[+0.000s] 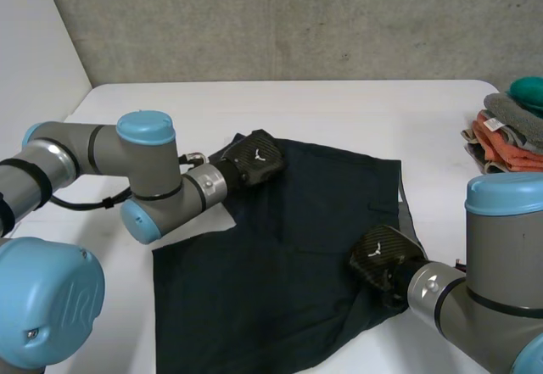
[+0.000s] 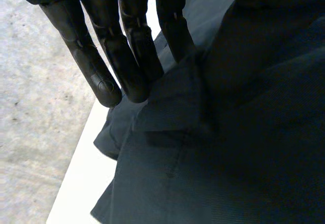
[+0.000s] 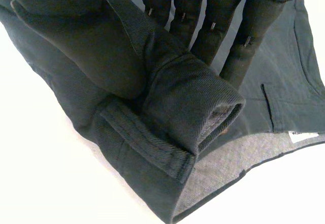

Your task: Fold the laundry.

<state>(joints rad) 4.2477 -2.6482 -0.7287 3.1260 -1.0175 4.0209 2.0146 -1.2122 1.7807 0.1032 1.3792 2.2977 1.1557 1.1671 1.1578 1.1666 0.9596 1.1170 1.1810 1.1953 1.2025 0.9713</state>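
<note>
As seen in the head view, the dark garment [image 1: 280, 264] lies spread on the table [image 1: 339, 107]. The left hand [image 1: 254, 158] rests at its far left corner and the right hand [image 1: 386, 255] at its right edge. A laundry pile [image 1: 509, 132] is cut off well apart.

In the left wrist view, straight fingers [image 2: 127, 56] pinch a raised fold; the thumb is hard to make out.

In the right wrist view, thumb and fingers [image 3: 213, 26] clamp the rolled waistband [image 3: 188, 97].
</note>
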